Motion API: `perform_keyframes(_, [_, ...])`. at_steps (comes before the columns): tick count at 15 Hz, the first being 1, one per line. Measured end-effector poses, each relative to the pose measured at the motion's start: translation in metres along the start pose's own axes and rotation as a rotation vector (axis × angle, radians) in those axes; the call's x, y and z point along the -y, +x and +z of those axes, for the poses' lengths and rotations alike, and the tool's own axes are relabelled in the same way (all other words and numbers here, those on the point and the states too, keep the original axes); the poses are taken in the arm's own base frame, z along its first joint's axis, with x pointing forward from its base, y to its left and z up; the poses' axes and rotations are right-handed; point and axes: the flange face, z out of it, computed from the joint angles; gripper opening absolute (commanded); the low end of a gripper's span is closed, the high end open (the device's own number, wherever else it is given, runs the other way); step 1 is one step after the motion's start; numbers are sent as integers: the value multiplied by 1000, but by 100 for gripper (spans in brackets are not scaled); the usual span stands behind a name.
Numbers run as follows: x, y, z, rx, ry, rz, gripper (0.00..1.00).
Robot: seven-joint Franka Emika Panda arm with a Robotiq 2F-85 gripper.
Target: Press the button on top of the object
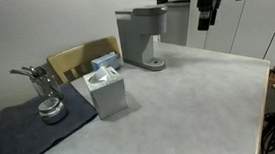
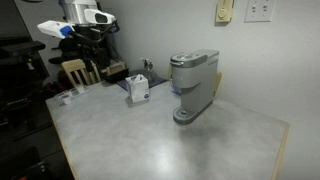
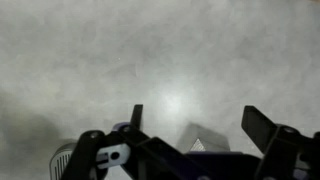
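Observation:
The tall grey coffee machine (image 1: 142, 36) stands at the back of the grey table, its overhanging head over a round drip tray; it also shows in an exterior view (image 2: 192, 85). Its top button is too small to make out. My gripper (image 3: 200, 122) is open and empty, with both dark fingers spread wide. It hangs high above the table, far from the machine. The machine is partly in the wrist view. My arm (image 2: 82, 22) is raised at the table's far corner.
A small grey tissue box (image 1: 107, 90) (image 2: 138, 88) stands near the machine and shows below the fingers (image 3: 205, 142). A shiny metal pot (image 1: 50, 107) sits on a dark cloth (image 1: 22, 132). A wooden chair (image 2: 75, 70) stands at the table's edge.

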Motion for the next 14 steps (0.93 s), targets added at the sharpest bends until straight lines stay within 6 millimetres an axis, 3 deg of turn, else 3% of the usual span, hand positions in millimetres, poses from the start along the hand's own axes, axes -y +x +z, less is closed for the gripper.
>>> perform_keyframes(11, [0, 0, -1, -1, 0, 1, 100])
perform_keyframes(14, [1, 6, -12, -27, -1, 3, 100])
